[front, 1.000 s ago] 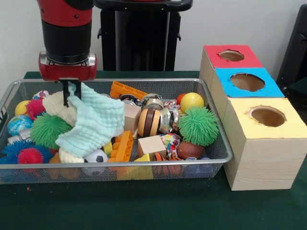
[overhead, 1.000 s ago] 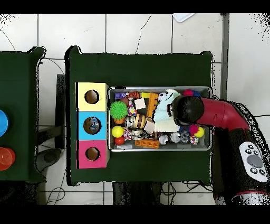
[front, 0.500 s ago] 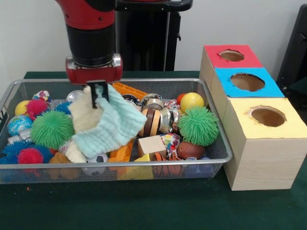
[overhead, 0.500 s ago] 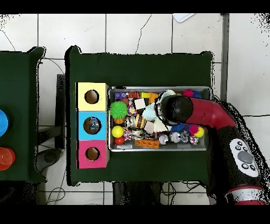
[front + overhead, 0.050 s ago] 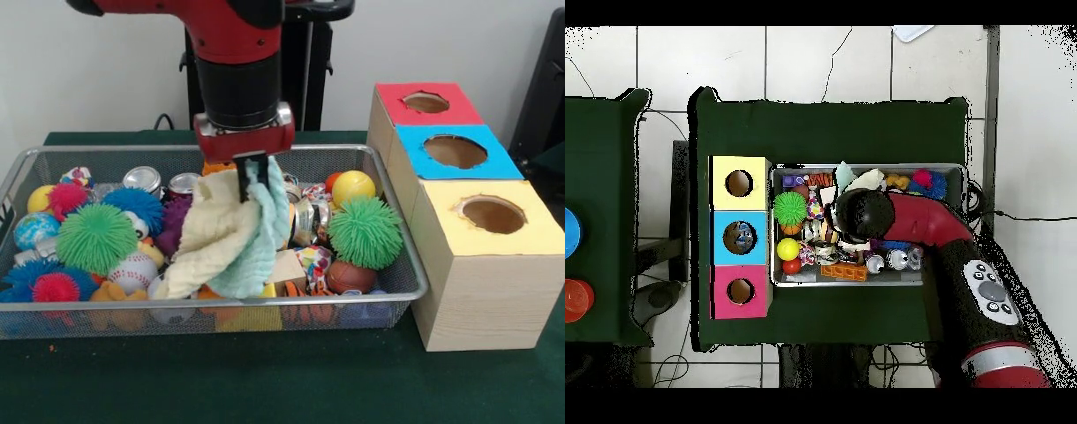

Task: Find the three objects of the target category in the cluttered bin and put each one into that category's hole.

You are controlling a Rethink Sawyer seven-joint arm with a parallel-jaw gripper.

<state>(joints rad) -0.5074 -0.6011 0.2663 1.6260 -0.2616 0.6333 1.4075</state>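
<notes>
My claw (image 5: 252, 172) is pinched shut on two cloths at once, a cream cloth (image 5: 205, 237) and a mint green cloth (image 5: 259, 240), which hang in folds from the black fingers down to the toys in the wire basket (image 5: 408, 265). I can read no brand, label or writing on anything; the two cans (image 5: 142, 179) by the far rim show only their silver tops. From above, my red arm (image 5: 917, 222) reaches across the basket (image 5: 779, 278) and hides its middle. The cloths dangle over the basket's centre, with a large green spiky ball (image 5: 94, 238) and a blue spiky ball (image 5: 137, 204) to one side and another green spiky ball (image 5: 364, 231) and a yellow ball (image 5: 352, 186) toward the boxes. Just beside the basket's end stand three boxes in a row, touching one another: a red-topped box (image 5: 415, 110), a blue-topped box (image 5: 455, 155) and a yellow-topped box (image 5: 490, 230), each with a round hole cut in its lid. The basket is packed edge to edge, with little free room inside; the dark green bench (image 5: 265, 380) in front of it lies open, and a narrow strip also shows behind.
</notes>
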